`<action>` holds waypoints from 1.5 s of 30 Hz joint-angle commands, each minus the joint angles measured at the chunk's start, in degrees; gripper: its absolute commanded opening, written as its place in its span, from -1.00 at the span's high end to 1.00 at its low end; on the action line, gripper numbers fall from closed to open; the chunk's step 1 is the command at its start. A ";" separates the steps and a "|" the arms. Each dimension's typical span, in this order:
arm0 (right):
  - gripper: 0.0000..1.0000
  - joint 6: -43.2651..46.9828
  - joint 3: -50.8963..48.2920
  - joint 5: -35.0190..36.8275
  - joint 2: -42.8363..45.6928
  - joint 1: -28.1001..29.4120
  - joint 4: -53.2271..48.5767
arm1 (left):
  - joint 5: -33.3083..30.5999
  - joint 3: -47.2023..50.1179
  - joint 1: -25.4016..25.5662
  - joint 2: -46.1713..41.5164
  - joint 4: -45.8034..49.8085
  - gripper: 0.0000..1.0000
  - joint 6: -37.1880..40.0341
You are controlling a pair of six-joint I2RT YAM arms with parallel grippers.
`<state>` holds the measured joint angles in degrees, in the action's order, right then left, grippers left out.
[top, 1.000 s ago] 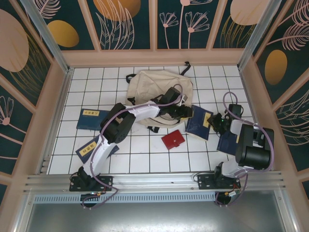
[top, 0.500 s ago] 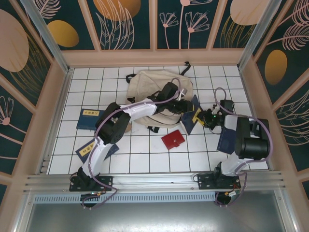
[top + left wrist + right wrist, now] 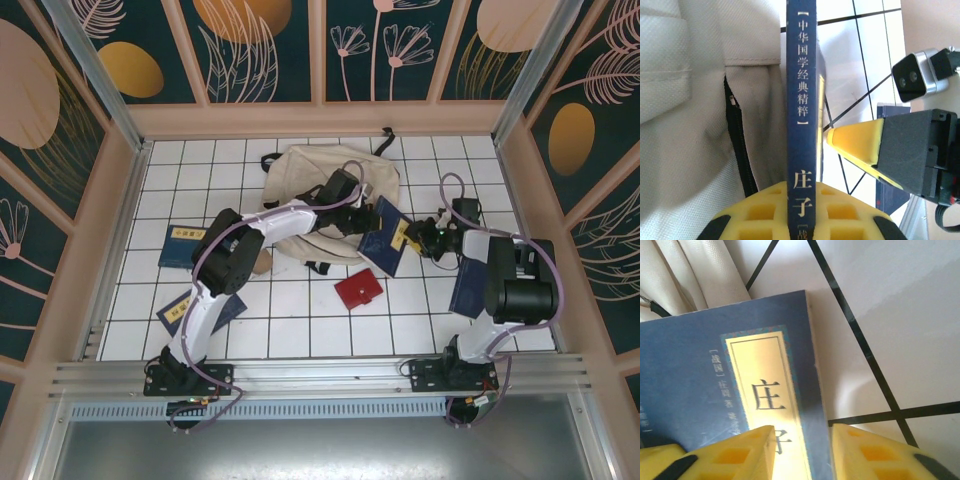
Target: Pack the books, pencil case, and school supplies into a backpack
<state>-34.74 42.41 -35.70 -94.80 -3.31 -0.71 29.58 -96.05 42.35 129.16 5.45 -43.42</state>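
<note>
The left pincer (image 3: 801,202), padded in yellow foam moulded into a waffle of square hollows, is clamped across a thin, matt, dark navy-blue book (image 3: 802,100). The book stands on edge, its flat spine printed with pale characters and turned to the left wrist camera. Just right of it, the right pincer (image 3: 804,447) holds its wedge-shaped yellow foam fingers (image 3: 740,452) moderately apart and pinches nothing. One finger sits over the cover and the other beyond the cream page edge. On that cover a pale yellow rectangular label (image 3: 765,390) sits inside a teal patterned border. Seen from above, the held book tilts up between the two pincers, its left side against the right flank of the large, soft cream-beige fabric backpack (image 3: 318,185). Close up, the backpack shows a coarse weave, folded seams and a black zip line (image 3: 737,145). It slumps at the far middle of the white tiled worktop (image 3: 300,325), which is ruled with dark grout lines. A small flat red square case (image 3: 358,290) lies nearer than the held book and apart from it. Two more flat navy books lie at left, one farther (image 3: 188,245) and one nearer (image 3: 180,310), the nearer partly under the left arm. Another navy book (image 3: 468,292) lies at right, partly under the right arm. A tan-brown soft pouch (image 3: 262,262) peeks from beneath the left arm, just beside the backpack's near edge.
</note>
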 commanded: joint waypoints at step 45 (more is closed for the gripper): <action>-0.35 -32.80 21.39 -25.81 -3.58 17.73 59.43 | 13.72 13.10 -18.46 -35.20 -13.99 1.00 -7.61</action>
<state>-61.58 65.60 -59.99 -100.42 14.28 47.77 40.21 -84.07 24.82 96.51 -1.89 -47.66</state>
